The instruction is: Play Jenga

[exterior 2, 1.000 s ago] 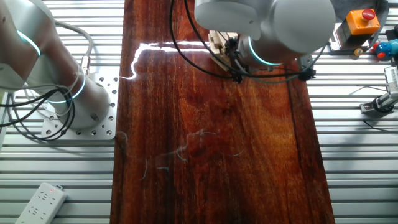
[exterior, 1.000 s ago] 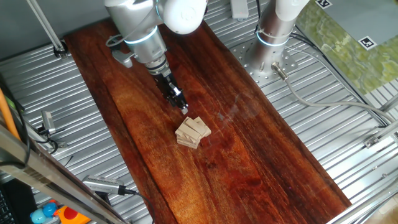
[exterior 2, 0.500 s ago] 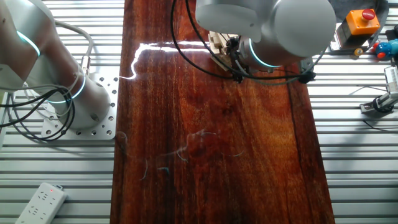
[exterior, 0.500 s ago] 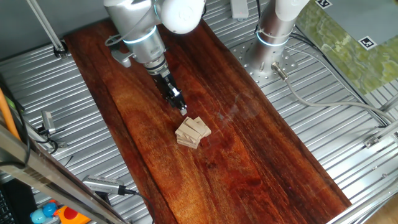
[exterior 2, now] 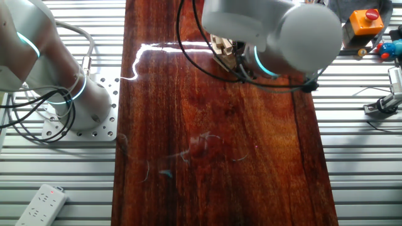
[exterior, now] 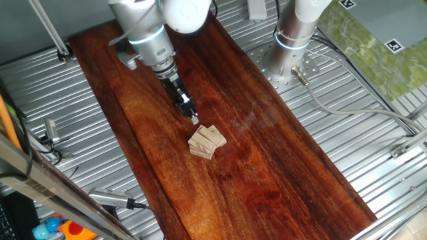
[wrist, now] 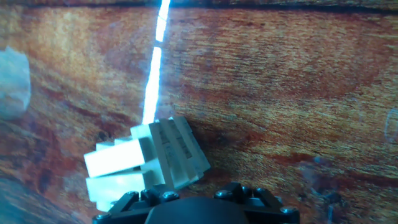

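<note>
On the dark wood board [exterior: 267, 167], the gripper [exterior: 193, 120] hangs at the end of the arm, just up and left of the Jenga stack [exterior: 207, 142]. Its tip is clear of the blocks, but how far the jaws are parted cannot be told. Nothing visible is held. The stack sits near the board's middle, its crossed pale layers [wrist: 149, 162] skewed. A second robot base [exterior: 293, 33] stands right.
</note>
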Robot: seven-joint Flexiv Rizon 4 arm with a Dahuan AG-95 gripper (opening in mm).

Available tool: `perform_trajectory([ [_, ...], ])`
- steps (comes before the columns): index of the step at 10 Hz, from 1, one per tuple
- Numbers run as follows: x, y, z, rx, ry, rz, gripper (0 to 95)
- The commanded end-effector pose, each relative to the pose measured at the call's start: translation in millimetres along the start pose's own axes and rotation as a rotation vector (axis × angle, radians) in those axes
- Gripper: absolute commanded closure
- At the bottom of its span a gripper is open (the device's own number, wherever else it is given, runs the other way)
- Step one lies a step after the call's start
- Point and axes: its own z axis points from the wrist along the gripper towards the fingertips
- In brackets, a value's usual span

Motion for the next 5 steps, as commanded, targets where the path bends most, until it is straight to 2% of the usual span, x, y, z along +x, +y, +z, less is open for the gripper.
perform_trajectory([
  [1,-0.2,0.8,-0.2,-0.072,-0.017,0.019,38.0],
  [5,-0.2,0.8,-0.2,-0.069,-0.016,0.017,38.0],
])
